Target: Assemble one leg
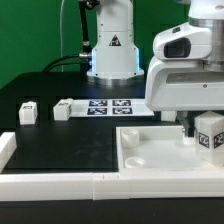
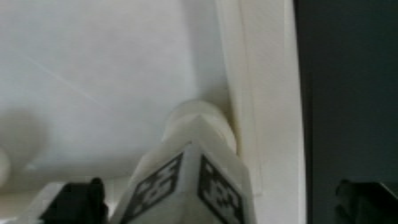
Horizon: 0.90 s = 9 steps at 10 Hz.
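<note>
On the black bench [image 1: 70, 135], the arm's white head filled the exterior view's upper right, with the gripper [image 1: 197, 128] lowered over the large white square panel [image 1: 150, 150] at that view's right. One leg [image 1: 210, 131], a small white post with a black-and-white marker on its side, stood upright on the panel's far right part, just beside the dark finger [image 1: 188, 127] that showed below the arm's housing. In the wrist view the same leg [image 2: 187, 165] rose as a tapering white post with 2 marker faces turned to the camera, standing on the panel [image 2: 107, 90] close against its raised edge strip. The 2 dark fingertips [image 2: 75, 201] sat well apart on either side of it, with a gap visible between each tip and the post, so the jaws stood wide apart and clamped nothing.

2 more legs lay loose on the bench toward the exterior view's left: one [image 1: 28, 112] near the far left, another [image 1: 63, 109] just beside the marker board [image 1: 108, 105], which lay flat in front of the arm's base [image 1: 112, 50]. A white rail [image 1: 50, 185] ran along the near edge of the bench, with a short white block [image 1: 6, 148] at the exterior view's left end.
</note>
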### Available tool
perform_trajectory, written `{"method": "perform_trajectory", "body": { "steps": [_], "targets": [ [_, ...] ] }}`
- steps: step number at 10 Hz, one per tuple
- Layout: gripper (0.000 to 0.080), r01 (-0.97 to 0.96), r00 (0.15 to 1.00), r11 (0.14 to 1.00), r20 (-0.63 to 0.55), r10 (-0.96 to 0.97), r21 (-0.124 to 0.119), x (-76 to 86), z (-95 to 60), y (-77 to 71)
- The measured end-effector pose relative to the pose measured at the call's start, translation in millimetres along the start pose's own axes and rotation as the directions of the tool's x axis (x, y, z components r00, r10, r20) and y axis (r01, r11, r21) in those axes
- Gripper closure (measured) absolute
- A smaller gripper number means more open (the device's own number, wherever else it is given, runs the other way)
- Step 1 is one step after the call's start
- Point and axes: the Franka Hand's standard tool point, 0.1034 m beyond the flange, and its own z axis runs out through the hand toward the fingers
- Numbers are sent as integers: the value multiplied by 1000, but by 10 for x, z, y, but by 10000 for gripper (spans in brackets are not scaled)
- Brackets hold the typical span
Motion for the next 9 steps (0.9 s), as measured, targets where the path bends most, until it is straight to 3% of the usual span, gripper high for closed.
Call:
{"method": "perform_trajectory", "body": {
  "steps": [5, 6, 7, 8, 9],
  "targets": [
    [150, 221, 975, 975, -3, -221, -9, 26, -22, 61],
    [241, 220, 975, 975, -2, -220, -9, 26, -20, 62],
    [241, 204, 979, 979, -3, -204, -8, 26, -19, 61],
    [425, 183, 983, 983, -3, -183, -8, 25, -19, 61],
    [511, 176, 984, 984, -3, -176, -8, 25, -19, 60]
  ]
}}
